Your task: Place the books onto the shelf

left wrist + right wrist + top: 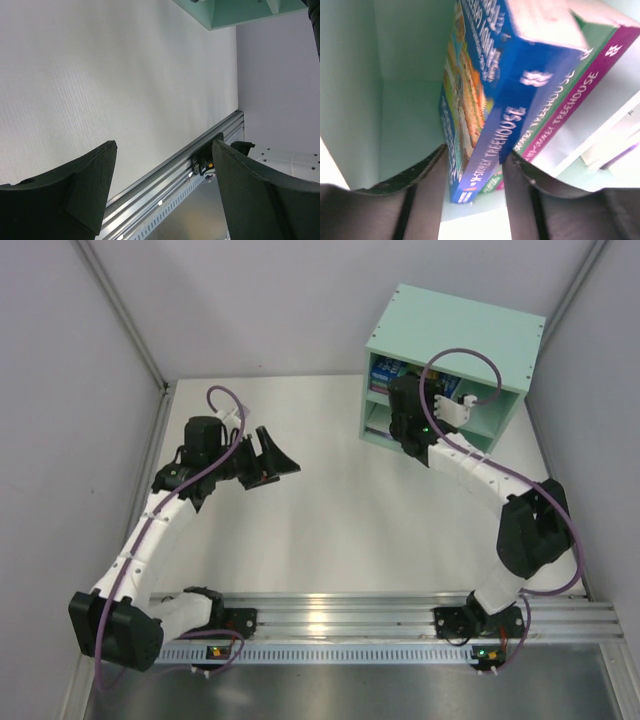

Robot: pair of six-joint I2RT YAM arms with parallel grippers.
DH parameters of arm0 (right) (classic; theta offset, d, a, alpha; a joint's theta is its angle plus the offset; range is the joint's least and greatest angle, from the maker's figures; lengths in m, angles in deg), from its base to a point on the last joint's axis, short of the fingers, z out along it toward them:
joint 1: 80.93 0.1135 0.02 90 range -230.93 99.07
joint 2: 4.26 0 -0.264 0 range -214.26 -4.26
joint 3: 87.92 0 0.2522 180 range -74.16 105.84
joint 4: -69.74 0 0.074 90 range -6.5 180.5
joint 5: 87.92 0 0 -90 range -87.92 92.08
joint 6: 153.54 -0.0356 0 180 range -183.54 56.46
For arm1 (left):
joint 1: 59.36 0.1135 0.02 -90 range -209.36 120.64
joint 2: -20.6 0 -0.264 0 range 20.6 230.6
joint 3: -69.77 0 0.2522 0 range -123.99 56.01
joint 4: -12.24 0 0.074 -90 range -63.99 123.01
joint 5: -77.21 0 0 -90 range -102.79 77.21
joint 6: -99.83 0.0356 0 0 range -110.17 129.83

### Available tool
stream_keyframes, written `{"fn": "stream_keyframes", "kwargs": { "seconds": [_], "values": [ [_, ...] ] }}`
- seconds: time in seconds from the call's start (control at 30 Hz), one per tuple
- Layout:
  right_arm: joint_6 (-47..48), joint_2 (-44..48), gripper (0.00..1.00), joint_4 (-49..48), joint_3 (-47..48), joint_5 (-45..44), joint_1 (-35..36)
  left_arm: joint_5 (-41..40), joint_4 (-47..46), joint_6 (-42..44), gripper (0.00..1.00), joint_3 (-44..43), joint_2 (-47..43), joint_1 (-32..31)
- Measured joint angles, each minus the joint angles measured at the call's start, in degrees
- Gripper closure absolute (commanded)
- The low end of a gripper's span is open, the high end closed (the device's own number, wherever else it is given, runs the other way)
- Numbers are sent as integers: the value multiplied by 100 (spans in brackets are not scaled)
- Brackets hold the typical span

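Right gripper is poked into what looks like the upper compartment of the mint-green wooden box shelf. Its fingers straddle the thin blue paperback, propping it against the green book and purple book. Can't tell if they're pinching. Left gripper hangs spread wide and empty over the white table, probably keeping clear.
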Motion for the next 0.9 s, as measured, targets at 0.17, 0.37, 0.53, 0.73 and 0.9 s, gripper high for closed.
{"fn": "stream_keyframes", "kwargs": {
  "seconds": [0.17,0.37,0.53,0.73,0.9],
  "values": [
    [404,0,51,302,66,286,-2,-20,-2,-4,18,0,2,-13],
    [820,0,49,420,76,570,-2,-35,-2,-4,18,2,0,-31],
    [1178,0,45,535,225,782,-4,-39,-2,-4,18,42,-50,-46],
    [1650,11,36,608,262,1104,-44,-59,-4,-7,18,98,-127,-50],
    [2271,127,35,750,289,1473,-111,-68,-4,-7,18,136,-138,-52]
  ]
}}
